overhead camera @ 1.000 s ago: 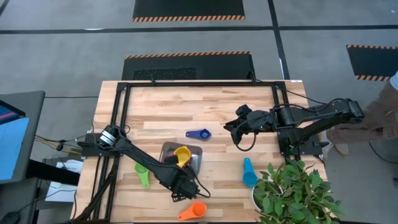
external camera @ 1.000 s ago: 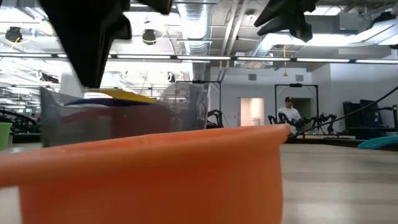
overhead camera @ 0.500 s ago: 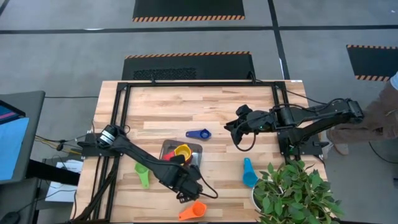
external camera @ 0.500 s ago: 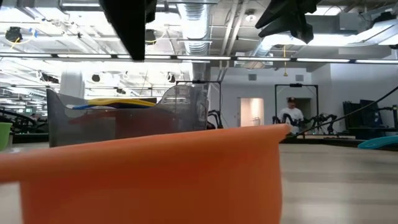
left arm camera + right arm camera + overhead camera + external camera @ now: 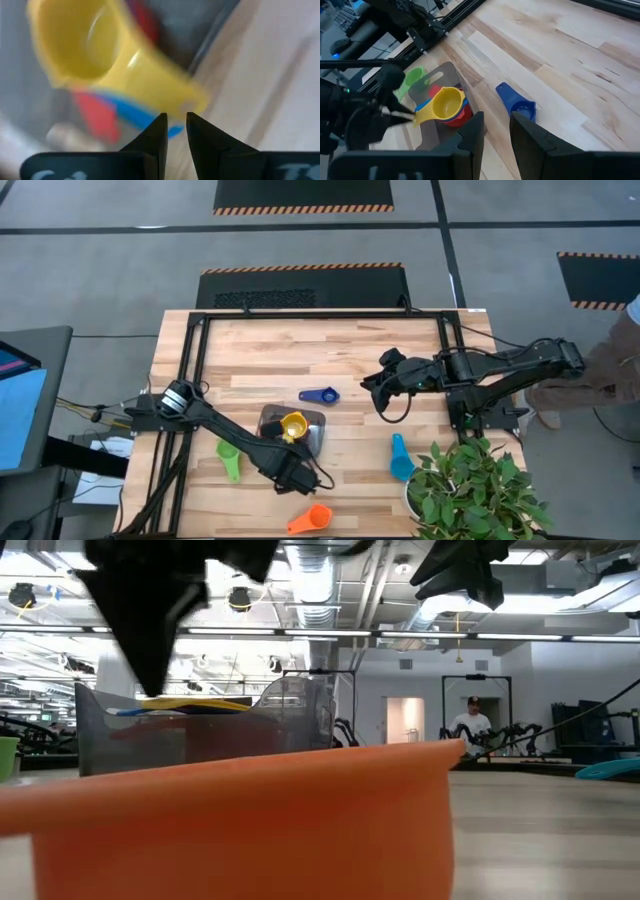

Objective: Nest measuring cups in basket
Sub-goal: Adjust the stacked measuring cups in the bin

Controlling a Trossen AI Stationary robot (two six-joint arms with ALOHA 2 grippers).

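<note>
While 3 cups sit stacked in the basket, 4 lie loose on the table. Left gripper beside the stack and right gripper have jaws slightly apart, empty; both wrist views show the stack's red and blue.

Yellow cup blurred in left wrist view, orange cup cut off at low view's bottom edge, red cup mostly hidden under the stack

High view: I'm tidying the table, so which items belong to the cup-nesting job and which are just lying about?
Job:
- dark grey translucent plastic basket holding the yellow plastic cup atop red and blue ones
- dark blue plastic cup
- green plastic cup
- light blue plastic cup
- orange plastic cup

Lying about:
- leafy green potted plant
</note>
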